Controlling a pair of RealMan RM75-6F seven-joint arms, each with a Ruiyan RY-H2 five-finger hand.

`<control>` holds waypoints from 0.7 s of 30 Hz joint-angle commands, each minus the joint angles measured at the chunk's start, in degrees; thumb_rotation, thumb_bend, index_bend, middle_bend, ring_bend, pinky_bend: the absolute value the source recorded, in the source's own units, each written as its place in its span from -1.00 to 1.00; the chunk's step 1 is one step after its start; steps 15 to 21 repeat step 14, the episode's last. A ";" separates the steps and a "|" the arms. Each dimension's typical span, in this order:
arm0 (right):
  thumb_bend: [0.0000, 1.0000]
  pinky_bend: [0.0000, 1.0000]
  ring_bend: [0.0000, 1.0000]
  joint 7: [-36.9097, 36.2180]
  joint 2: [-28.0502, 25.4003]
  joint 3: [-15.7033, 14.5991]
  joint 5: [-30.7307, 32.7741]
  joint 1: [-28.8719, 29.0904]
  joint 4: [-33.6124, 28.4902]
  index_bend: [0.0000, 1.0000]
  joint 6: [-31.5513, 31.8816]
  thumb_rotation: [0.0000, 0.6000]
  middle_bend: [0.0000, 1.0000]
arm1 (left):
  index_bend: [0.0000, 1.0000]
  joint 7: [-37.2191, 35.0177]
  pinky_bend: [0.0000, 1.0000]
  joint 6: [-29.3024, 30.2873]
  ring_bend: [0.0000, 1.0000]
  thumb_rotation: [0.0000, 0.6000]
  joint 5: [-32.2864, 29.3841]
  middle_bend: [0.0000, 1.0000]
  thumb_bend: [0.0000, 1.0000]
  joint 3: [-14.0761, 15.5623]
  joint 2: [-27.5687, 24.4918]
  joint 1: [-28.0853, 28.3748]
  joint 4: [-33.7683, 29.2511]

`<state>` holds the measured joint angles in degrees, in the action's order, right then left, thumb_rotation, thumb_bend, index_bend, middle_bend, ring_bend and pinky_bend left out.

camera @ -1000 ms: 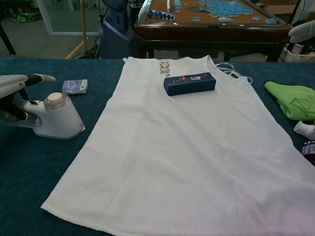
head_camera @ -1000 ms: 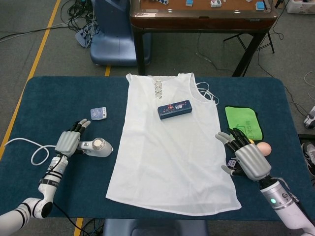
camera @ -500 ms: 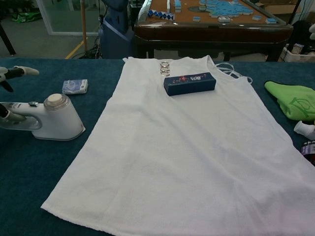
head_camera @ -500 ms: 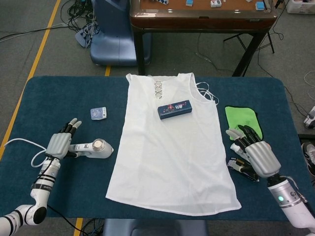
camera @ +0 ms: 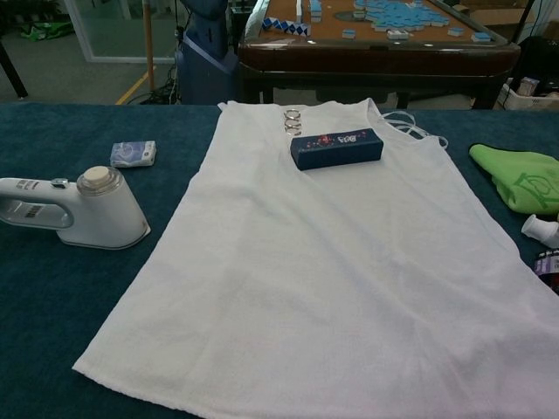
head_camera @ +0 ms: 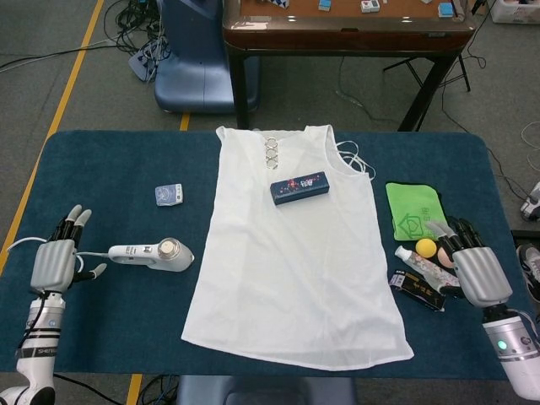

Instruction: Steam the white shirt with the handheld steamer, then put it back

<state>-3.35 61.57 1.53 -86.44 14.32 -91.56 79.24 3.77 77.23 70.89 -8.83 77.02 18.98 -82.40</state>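
White steamer (head_camera: 153,253) is laid near the table's left edge, handle pointed at the open, empty left hand (head_camera: 53,265).

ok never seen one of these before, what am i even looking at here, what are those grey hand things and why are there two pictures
These are two views from one robot's own cameras. The head view looks down on the whole blue table; the chest view looks across it from lower down.

The grey things are the robot's mechanical hands, each on an arm. The left hand and right hand show only in the head view, near the table's ends. Both hold nothing, fingers apart.

In the middle lies a white shirt, spread flat, with a dark blue box on it. Beside the shirt, nearer the left hand, lies the white handheld steamer, and further back a small pale packet. By the right hand are a green cloth and a few small items.
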 commanded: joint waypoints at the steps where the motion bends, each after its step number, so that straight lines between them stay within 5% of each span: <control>1: -0.49 -0.96 -0.97 0.35 0.03 -0.02 0.45 -1.04 -0.10 -0.84 0.90 1.00 -0.69 | -1.00 1.79 -0.59 4.09 -0.96 1.00 1.88 -0.98 -0.78 1.92 -1.71 -3.31 -3.34; 11: -0.49 -0.97 -0.97 1.07 0.36 -0.40 1.10 -4.33 -0.95 -0.84 3.49 1.00 -0.69 | -1.00 4.25 -0.59 13.46 -0.95 1.00 7.97 -0.96 -0.78 5.80 -3.58 -10.06 -9.33; 21: -0.49 -0.96 -0.97 1.14 0.59 -0.34 1.27 -4.67 -1.07 -0.84 3.35 1.00 -0.69 | -1.00 5.14 -0.59 14.12 -0.95 1.00 8.89 -0.95 -0.78 6.09 -3.37 -10.73 -9.81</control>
